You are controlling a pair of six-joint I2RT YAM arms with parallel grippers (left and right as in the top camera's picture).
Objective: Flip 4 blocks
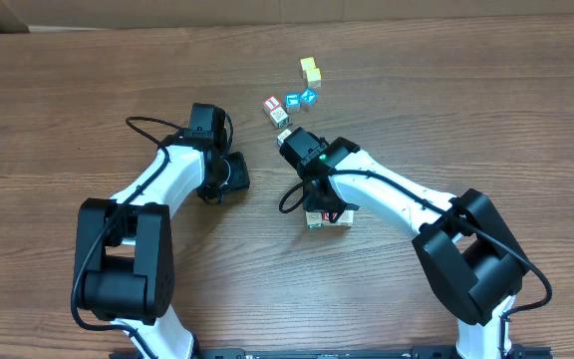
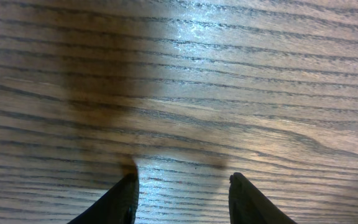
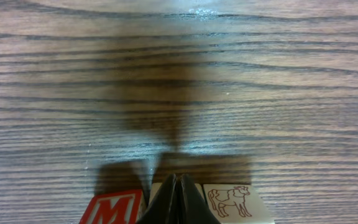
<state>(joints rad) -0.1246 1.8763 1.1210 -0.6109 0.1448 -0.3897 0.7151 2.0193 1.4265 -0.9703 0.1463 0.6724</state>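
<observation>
Sitting between M block [image 3: 112, 210], cow block [image 3: 232, 202]: closed right hand [image 3: 178, 186].

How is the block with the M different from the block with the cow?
The M block has a bright red face with a letter; the cow block has a pale face with a thin brown drawing. In the right wrist view the M block sits left of the shut right end effector, the cow block right of it. Both are small cubes resting on the wooden table.
</observation>
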